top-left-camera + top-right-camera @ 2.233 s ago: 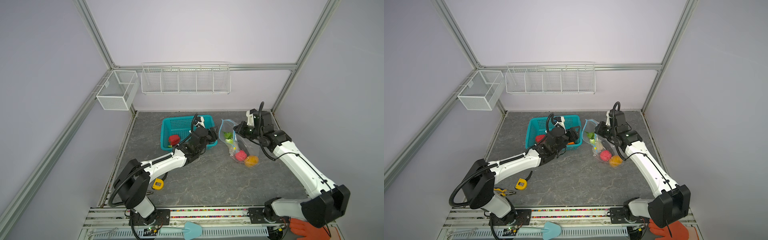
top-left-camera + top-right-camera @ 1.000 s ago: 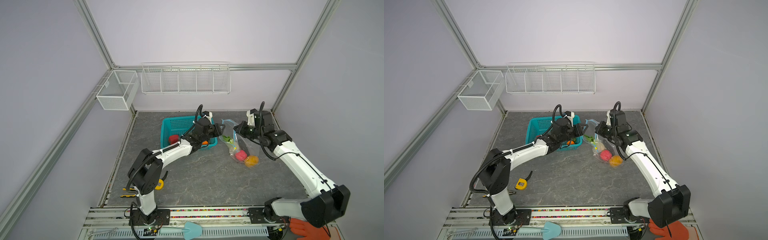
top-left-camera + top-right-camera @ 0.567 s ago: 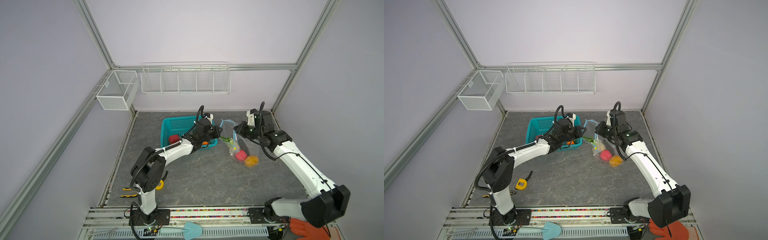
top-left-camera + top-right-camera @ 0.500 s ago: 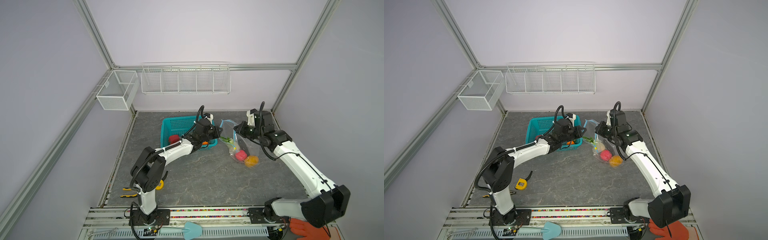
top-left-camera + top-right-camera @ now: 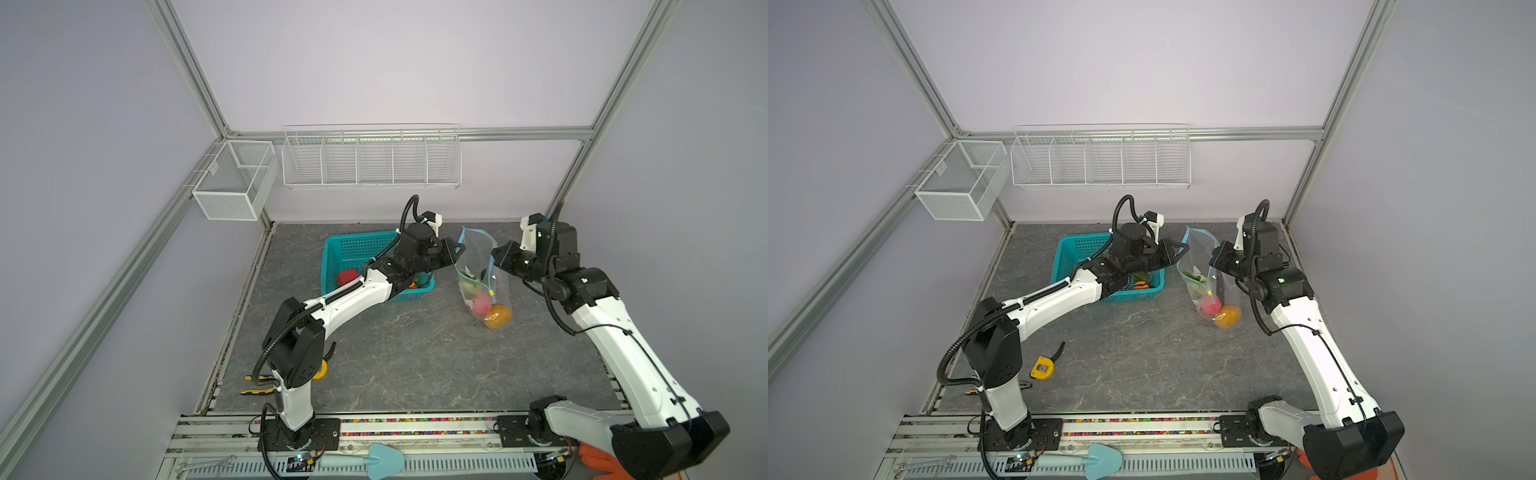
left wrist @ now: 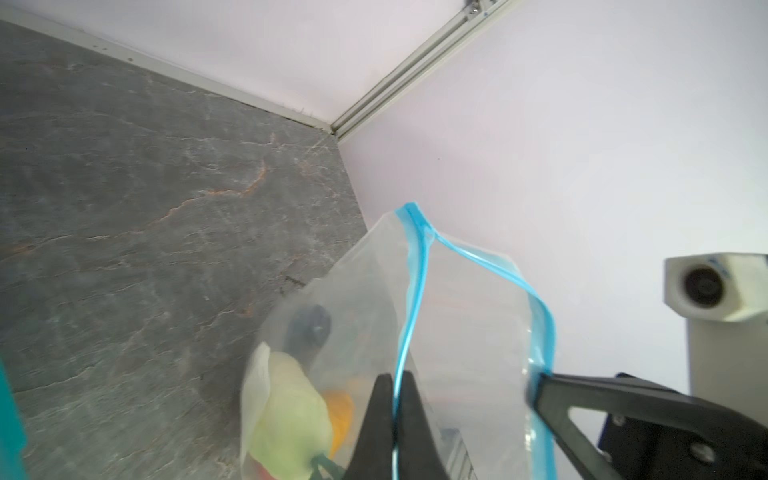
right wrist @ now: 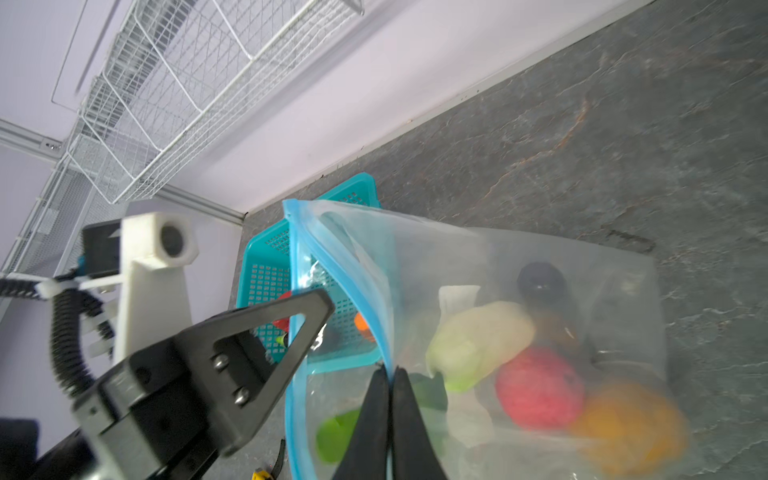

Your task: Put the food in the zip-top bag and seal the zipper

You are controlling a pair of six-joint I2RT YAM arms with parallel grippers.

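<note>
Your left gripper [image 6: 394,380] is clamped tight on the thin light-blue zipper strip [image 6: 419,257] of the large clear crinkly zip-top bag [image 5: 478,266]. Its jaws are pinched flat on the lip nearer the teal perforated plastic basket [image 5: 353,249]. Your right gripper [image 7: 388,374] is closed the same way on the opposite lip of the zipper strip. The mouth stands open between the two pinches. The small yellow slider tab [image 5: 491,293] sits at the strip's lower end, toward the food.

In both top views the bag is just right of the basket on the dark grey stone-pattern tabletop [image 5: 415,353]. Its mouth end is raised and its bottom end rests on the surface.

Food inside the bag:
- a pink-red round toy piece [image 5: 480,305]
- an orange toy piece [image 5: 498,316] touching it at the bottom end
- a pale green-white piece [image 7: 478,336]
- a dark round piece [image 7: 540,282]
- a bright green piece [image 7: 336,436] up near the mouth

Food in the basket:
- a red piece [image 5: 347,276]
- a small orange piece [image 5: 1140,285] with something green beside it, both partly hidden under your left arm

The yellow tape measure [image 5: 1043,368] lies on the tabletop near the left arm's base, well apart from the bag.
</note>
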